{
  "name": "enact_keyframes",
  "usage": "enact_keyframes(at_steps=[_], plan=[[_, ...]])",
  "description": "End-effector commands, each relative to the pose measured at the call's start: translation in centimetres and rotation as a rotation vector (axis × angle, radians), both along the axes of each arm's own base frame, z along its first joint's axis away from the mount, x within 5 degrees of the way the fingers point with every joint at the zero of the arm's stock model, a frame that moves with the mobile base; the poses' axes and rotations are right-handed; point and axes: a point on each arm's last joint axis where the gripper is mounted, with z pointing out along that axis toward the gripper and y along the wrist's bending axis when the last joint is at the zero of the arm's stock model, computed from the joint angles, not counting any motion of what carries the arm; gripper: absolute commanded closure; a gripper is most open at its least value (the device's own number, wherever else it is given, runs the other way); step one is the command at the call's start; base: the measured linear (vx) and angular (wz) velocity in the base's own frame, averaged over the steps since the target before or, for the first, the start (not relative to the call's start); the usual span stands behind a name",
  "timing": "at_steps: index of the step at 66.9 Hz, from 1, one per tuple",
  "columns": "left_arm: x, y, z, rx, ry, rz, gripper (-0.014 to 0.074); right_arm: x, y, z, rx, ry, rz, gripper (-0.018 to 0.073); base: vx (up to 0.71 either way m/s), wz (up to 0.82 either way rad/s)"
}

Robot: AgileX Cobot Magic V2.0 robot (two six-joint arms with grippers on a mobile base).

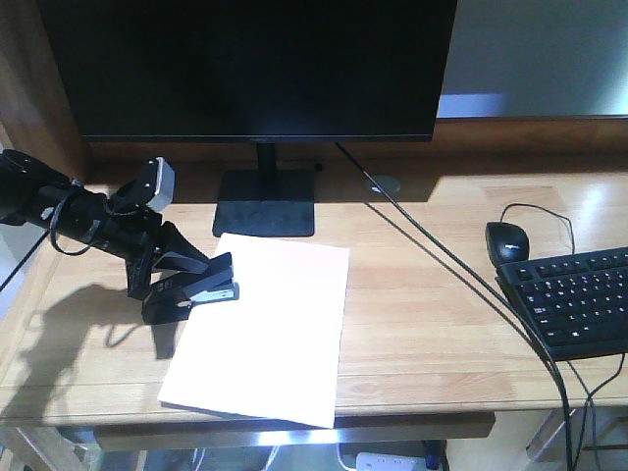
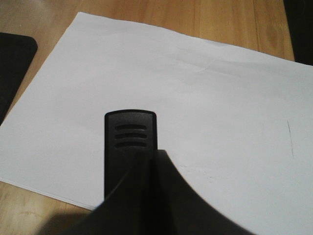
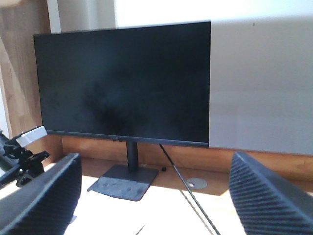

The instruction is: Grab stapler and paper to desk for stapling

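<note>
The black stapler (image 1: 214, 283) is held in my left gripper (image 1: 175, 285), which is shut on its rear. Its nose rests over the left edge of the white paper (image 1: 270, 329). The paper lies flat on the light-wood desk (image 1: 432, 324), in front of the monitor stand. In the left wrist view the stapler's ribbed top (image 2: 130, 139) points out over the paper (image 2: 205, 93), and my dark fingers (image 2: 176, 205) close around it. My right gripper (image 3: 154, 196) is open and empty, above the desk and facing the monitor. It is out of the front view.
A black monitor (image 1: 255, 69) on a square base (image 1: 265, 203) stands at the back. A black mouse (image 1: 506, 240) and keyboard (image 1: 574, 294) lie at the right. A cable (image 1: 442, 255) runs diagonally from the monitor's lower edge to the front right edge.
</note>
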Motion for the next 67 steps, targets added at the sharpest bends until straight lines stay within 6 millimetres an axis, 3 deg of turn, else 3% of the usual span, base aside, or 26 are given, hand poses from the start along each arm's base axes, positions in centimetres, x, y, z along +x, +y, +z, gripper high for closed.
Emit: enact_keyframes(at_steps=[1,67], plan=[[-0.01,-0.5,3.67,-0.067,-0.066,0.005,0.0603,-0.31,-0.17,1.33,0.033,-0.084,-0.013,-0.0014,0.0,0.0],[-0.07,-0.53,3.7,-0.071,-0.062,-0.001,0.0603,-0.31,-0.18,1.36,0.034,-0.088,-0.013,-0.0014,0.0,0.0]])
